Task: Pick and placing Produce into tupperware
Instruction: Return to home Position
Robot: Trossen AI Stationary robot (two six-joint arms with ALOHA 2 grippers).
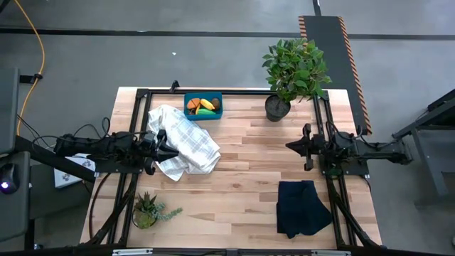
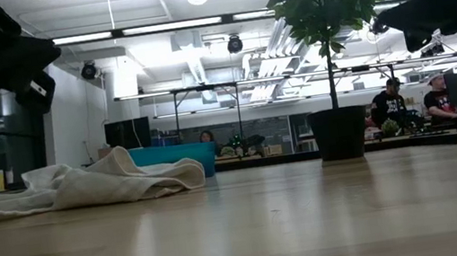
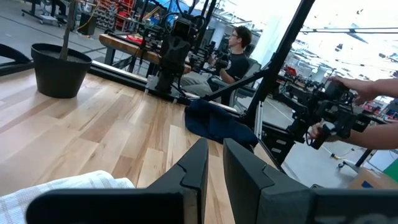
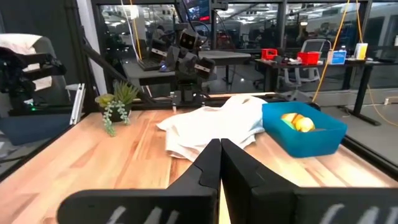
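The teal tupperware point(image 1: 202, 107) stands at the table's far edge, left of the middle, with the produce point(image 1: 202, 105) lying in it: yellow, orange and green pieces, also seen as produce point(image 4: 297, 121) in the right wrist view. A crumpled white checked cloth point(image 1: 183, 142) lies just in front of it. My left gripper point(image 1: 170, 149) hangs level over the cloth's left edge, with a narrow gap between its fingers point(image 3: 198, 165) and nothing in it. My right gripper point(image 1: 290, 146) hangs level at the table's right, its fingers point(image 4: 208, 162) shut and holding nothing.
A leafy plant in a dark pot point(image 1: 277, 107) stands at the far right. A black folded cloth point(image 1: 302, 208) lies near right, and a small spiky plant point(image 1: 148, 210) near left. Bare wood lies between the arms. People sit beyond the table; a person's hands point(image 3: 348, 93) hold a device.
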